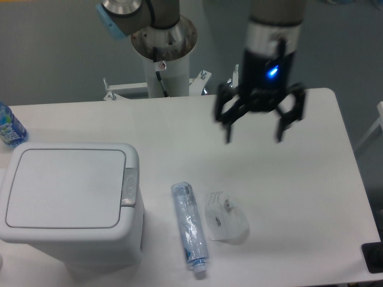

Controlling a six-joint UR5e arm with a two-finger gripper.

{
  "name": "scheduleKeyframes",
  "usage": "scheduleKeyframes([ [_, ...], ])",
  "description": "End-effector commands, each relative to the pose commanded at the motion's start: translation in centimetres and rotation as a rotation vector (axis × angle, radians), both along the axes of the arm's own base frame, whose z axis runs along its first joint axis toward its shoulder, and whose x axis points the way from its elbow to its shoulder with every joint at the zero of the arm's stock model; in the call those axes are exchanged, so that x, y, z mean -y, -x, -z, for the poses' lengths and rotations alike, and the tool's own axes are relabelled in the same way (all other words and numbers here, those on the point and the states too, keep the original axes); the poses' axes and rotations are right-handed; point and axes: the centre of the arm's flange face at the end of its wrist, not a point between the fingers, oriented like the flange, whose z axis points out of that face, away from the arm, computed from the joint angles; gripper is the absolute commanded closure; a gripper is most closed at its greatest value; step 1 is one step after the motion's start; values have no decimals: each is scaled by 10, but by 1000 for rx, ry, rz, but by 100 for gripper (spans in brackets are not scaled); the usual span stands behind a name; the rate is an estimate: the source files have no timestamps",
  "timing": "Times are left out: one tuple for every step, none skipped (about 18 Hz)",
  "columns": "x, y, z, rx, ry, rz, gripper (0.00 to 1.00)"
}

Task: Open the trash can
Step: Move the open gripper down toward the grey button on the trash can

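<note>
The trash can [69,200] is a boxy white bin at the front left of the table, its flat lid [63,187] lying closed. A small grey latch button [129,186] sits on the right rim. My gripper [254,136] hovers over the middle-right of the table, well to the right of the bin and apart from it. Its two dark fingers [228,134] are spread wide, open, with nothing between them. A blue light glows on the wrist above.
A crushed clear plastic bottle [190,229] lies just right of the bin. A crumpled clear plastic cup [224,217] rests beside it. Another bottle with a blue label [9,127] stands at the left table edge. The arm's pedestal [164,57] rises behind the table.
</note>
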Motion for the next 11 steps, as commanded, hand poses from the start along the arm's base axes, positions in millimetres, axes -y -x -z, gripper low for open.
scheduleKeyframes([
  [-10, -7, 5, 8, -3, 4, 0],
  [-20, -14, 9, 17, -5, 4, 0],
  [-29, -21, 11, 28, -10, -6, 0],
  [-35, -23, 13, 36, -24, -30, 0],
  [-39, -26, 10, 43, -50, -54, 0],
  [-45, -30, 12, 56, -67, -60, 0],
  [-48, -34, 12, 66, -72, -58, 0],
  [-50, -36, 16, 71, -68, -55, 0],
  [-53, -40, 20, 76, -63, -47, 0],
  [-55, -45, 24, 79, -56, -39, 0],
  [-56, -49, 27, 84, -52, -34, 0],
])
